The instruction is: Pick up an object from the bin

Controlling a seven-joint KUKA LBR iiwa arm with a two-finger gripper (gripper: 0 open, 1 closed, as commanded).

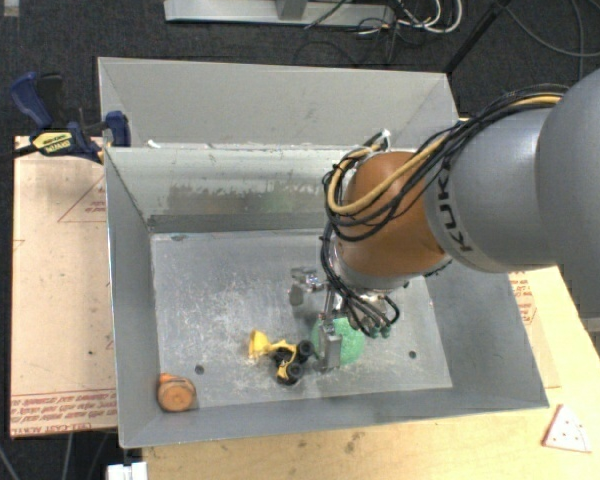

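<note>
My gripper [329, 349] hangs low over the front middle of the bin, under the orange wrist cover. It stands between two small things on the bin floor. A green soft-looking thing [352, 347] lies right against its right side, partly hidden by it. A small yellow and black toy-like thing [280, 354] lies just to its left, its black end close to the gripper. Whether the gripper touches either one I cannot tell.
An orange-brown round thing [177, 393] lies in the front left corner of the bin, far from the gripper. The arm and its cables cover the right middle of the bin. Sloped bin walls rise on all sides.
</note>
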